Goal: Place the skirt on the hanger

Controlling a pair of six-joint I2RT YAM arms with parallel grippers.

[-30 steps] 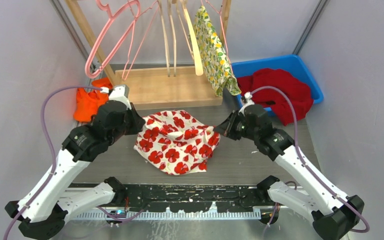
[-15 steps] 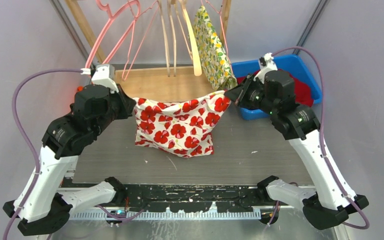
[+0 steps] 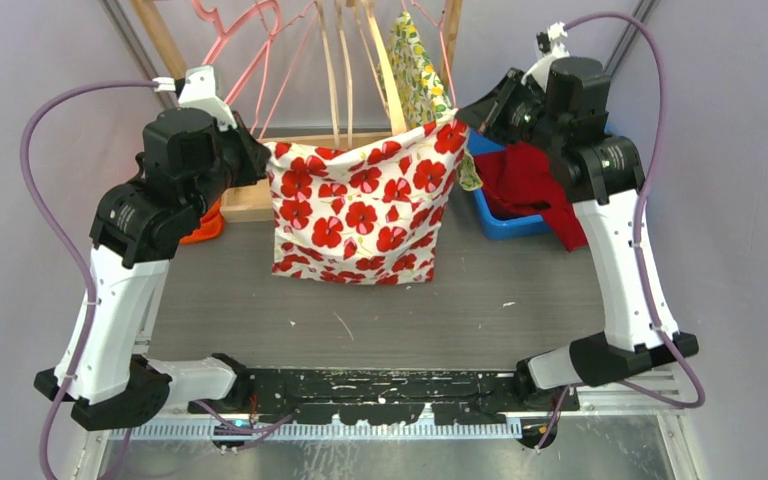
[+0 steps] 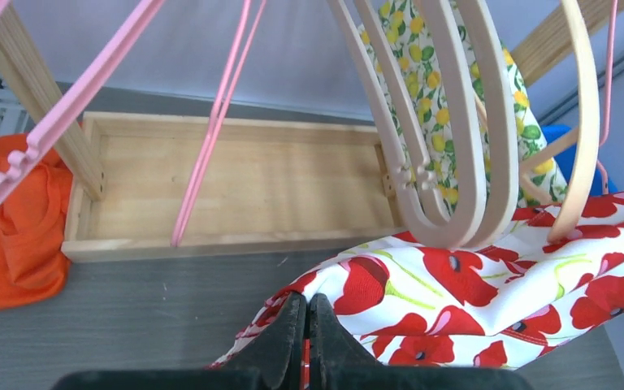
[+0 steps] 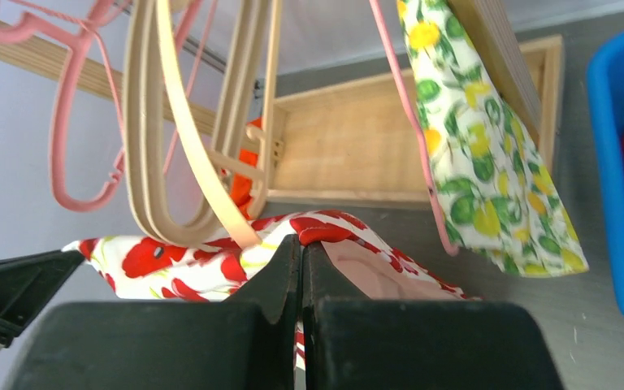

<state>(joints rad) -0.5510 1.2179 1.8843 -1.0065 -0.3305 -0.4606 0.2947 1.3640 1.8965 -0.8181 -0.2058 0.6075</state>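
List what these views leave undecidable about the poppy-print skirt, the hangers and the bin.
- Hooks of the pale wooden hangers: cut off by the top edge in all views.
- Whether the red-poppy white skirt touches those hangers: every view shows overlap only.
- Fabric pinched by the left gripper and right gripper: wrist views, hidden by the shut jaws.
- The blue plastic bin: top view, mostly behind the right arm and red garment.

Poppy print and pale wood
The skirt (image 3: 360,215) was white with red poppies; wooden hangers (image 3: 385,75) pale tan, pink hangers (image 3: 235,30) beside them; the hung cloth (image 3: 415,60) bore yellow lemons and green leaves; bin (image 3: 505,226) blue, its garment (image 3: 520,175) red.
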